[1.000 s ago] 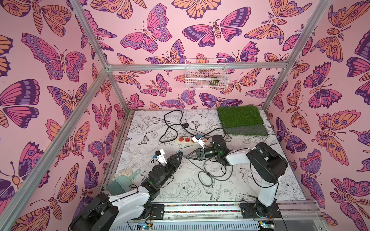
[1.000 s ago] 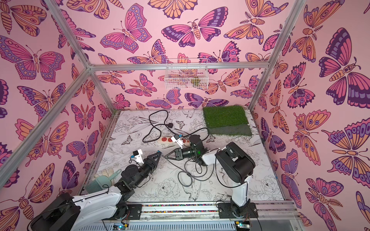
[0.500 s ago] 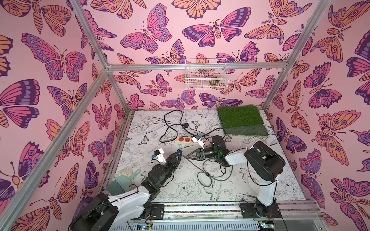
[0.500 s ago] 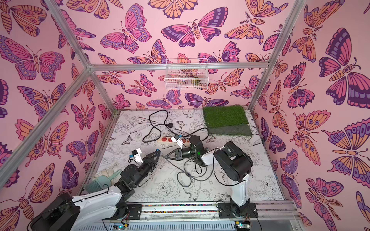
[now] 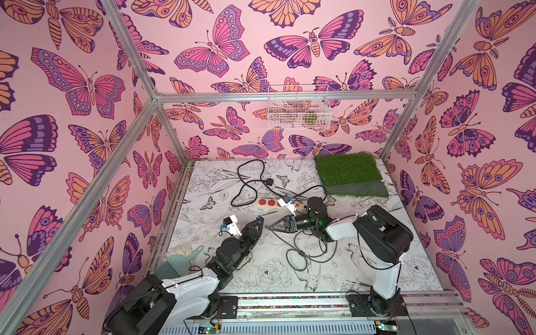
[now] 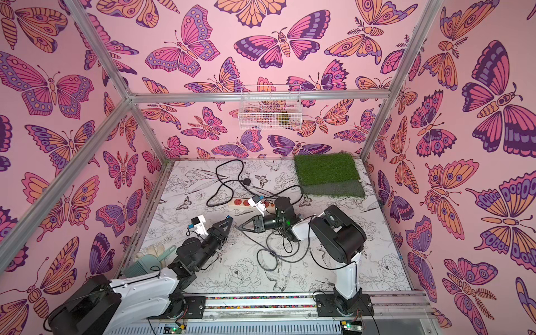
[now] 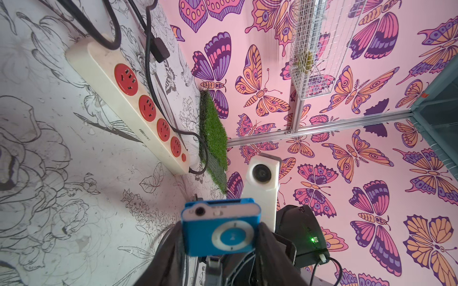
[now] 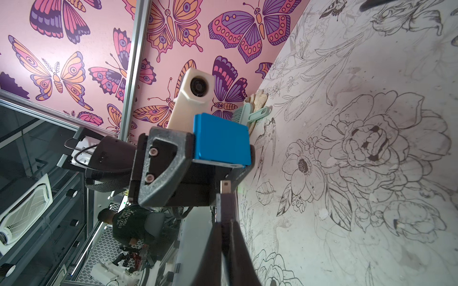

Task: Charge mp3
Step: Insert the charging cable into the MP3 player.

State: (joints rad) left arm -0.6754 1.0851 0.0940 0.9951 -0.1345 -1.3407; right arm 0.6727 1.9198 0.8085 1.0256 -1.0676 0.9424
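matte black left pincer (image 7: 220, 247) pinching the mp3 (image 7: 219, 226) at its tip, tiny glossy blue square with pale round pad, right pincer (image 8: 224, 224) pressed together on slim dark cable plug (image 8: 224, 201), metal tongue near the mp3

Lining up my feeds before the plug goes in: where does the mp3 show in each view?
In a top view: mp3, a blue speck at the tip of the left gripper, mid-table.
In a top view: the same speck at that tip.
Left wrist: between the fingers, control pad facing the camera.
Right wrist: its plain blue back, just beyond the charging plug.
Shared landmark: the left gripper clamping it, in all four.
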